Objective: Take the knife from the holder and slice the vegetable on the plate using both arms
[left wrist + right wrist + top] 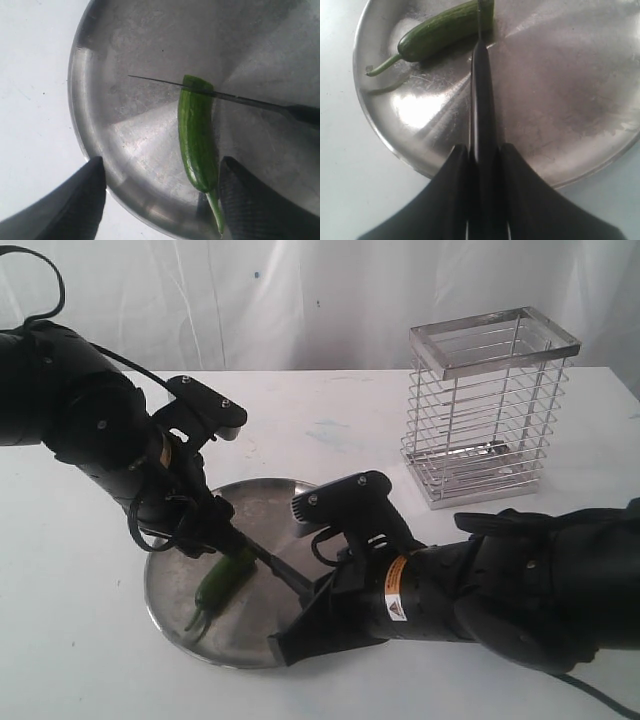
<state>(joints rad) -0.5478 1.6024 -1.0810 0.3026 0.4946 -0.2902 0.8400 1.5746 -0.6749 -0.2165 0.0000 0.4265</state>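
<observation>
Knife (481,100): clamped by its handle in the right claw (482,165), blade edge resting across the blunt end of the chilli.
Chilli (197,135): lying flat on the plate, stem (216,210) pointing toward the rim.
Left claw (162,172): fingers spread wide, one on each side of the chilli, touching neither side that I can see.
Plate (170,595): on the white table, under both arms.
Holder (490,405): upright, well apart, behind the right arm.

The white table (330,430) carries the steel plate (165,595) near its front and the wire holder (487,405) farther back.
</observation>
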